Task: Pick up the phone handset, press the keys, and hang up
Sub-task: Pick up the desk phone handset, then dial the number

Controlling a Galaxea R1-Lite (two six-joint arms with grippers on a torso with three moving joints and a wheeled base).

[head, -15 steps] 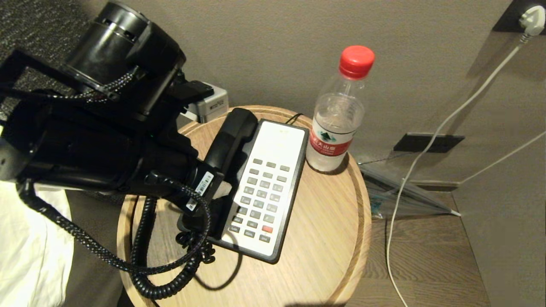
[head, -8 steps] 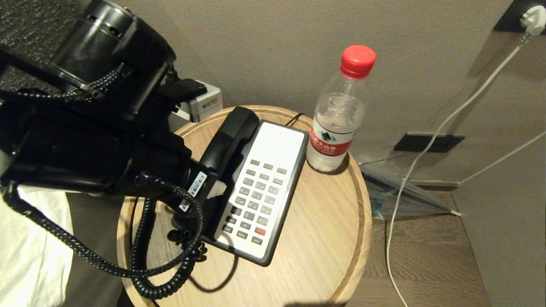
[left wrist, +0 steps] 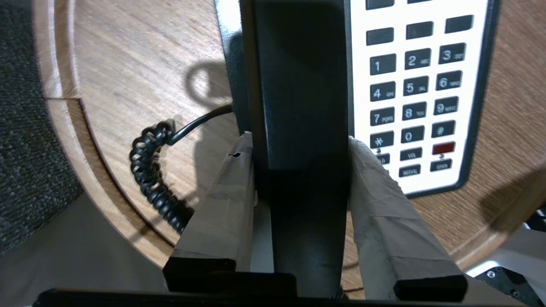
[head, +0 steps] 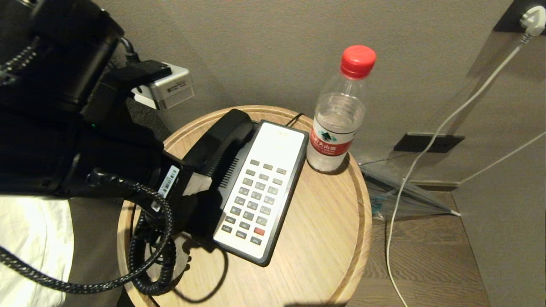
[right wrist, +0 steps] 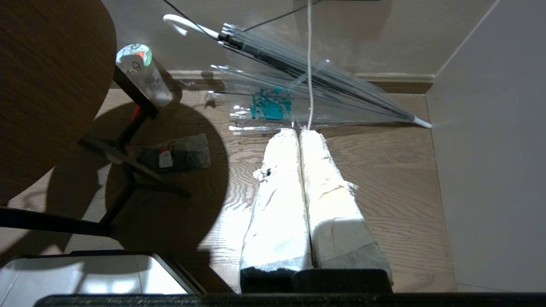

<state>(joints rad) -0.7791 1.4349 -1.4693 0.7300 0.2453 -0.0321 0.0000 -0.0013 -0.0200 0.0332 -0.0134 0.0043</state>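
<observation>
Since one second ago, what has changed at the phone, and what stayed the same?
The left gripper, its jaws clamped on the phone handset, rose and pulled back, lifting the handset's near end off the phone base and gathering the coiled cord. The base shifted slightly. The keys and water bottle stayed.

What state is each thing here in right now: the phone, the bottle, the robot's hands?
phone handset: gripped, raised off its cradle
keys: uncovered, untouched
left gripper: fingers clamped on the handset
right gripper: shut, empty, above the floor
water bottle: upright, red cap on
</observation>
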